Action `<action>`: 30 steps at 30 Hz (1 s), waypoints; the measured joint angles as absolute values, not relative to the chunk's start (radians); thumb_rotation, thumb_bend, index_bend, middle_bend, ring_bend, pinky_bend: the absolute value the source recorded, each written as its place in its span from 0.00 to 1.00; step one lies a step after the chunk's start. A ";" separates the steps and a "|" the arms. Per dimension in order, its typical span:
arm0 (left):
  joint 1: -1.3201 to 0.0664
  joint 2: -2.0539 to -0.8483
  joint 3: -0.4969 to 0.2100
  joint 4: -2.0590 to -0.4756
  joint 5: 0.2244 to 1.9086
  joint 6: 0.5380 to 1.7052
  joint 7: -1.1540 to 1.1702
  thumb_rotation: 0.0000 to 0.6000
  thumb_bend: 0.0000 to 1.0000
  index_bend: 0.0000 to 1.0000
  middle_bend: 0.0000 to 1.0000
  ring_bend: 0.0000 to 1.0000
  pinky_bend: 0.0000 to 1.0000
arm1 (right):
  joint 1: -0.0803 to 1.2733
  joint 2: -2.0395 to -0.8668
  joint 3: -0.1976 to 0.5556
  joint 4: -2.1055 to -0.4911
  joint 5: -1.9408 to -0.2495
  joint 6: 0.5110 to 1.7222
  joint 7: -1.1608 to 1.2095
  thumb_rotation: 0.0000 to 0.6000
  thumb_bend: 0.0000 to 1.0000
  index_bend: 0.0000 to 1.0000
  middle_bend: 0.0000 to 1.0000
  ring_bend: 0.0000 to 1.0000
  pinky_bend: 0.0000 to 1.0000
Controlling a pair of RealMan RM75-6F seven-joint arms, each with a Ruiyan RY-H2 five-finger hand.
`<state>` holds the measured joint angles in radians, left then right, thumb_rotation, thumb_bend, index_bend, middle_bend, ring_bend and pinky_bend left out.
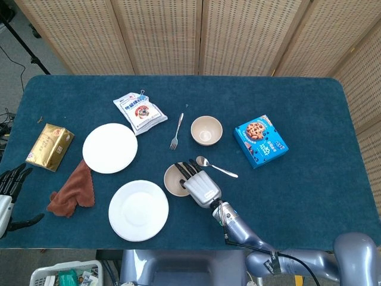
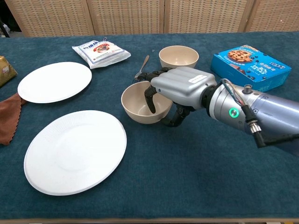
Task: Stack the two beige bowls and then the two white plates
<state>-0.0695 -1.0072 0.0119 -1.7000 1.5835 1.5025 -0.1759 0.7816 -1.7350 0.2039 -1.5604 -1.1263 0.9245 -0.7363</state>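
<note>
Two beige ceramic bowls sit apart on the blue counter [image 1: 309, 179]; the right robot hand [image 2: 180, 88] grips the near bowl's [image 2: 138, 103] rim, fingers [image 2: 150, 100] inside, thumb outside. The far bowl [image 2: 178, 56] stands behind. The left robot hand [image 1: 9, 187] hovers spread, holding nothing.

My right hand [image 2: 180, 91] is silver-grey with black fingers [image 2: 152, 100]. The counter [image 1: 309, 179] is dark teal. Both bowls [image 1: 206, 130] are beige, both plates [image 1: 109, 148] plain white. At right sits a bright blue box [image 1: 260, 141] printed with cookies; at far left, a gold packet [image 1: 50, 146] and a rust-brown cloth [image 1: 72, 189].
</note>
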 measured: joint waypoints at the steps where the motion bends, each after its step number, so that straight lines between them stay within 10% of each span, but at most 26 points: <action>1: -0.069 -1.007 0.012 -1.700 1.583 1.502 -0.177 1.00 0.00 0.00 0.00 0.00 0.00 | 0.784 -1.740 0.202 -1.552 -1.127 0.927 -0.734 1.00 0.45 0.54 0.01 0.00 0.00; 20: -0.069 -1.009 0.012 -1.701 1.582 1.502 -0.170 1.00 0.00 0.00 0.00 0.00 0.00 | 0.769 -1.748 0.174 -1.489 -1.294 1.045 -0.563 1.00 0.55 0.66 0.05 0.00 0.00; 30: -0.069 -1.015 0.009 -1.701 1.570 1.497 -0.165 1.00 0.00 0.00 0.00 0.00 0.00 | 0.791 -1.660 0.286 -1.508 -1.254 1.063 -0.568 1.00 0.55 0.66 0.05 0.00 0.00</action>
<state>-0.0690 -1.0149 0.0085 -1.7009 1.5703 1.4971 -0.1646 0.7912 -1.6604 0.2863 -1.5079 -1.2542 1.0632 -0.5678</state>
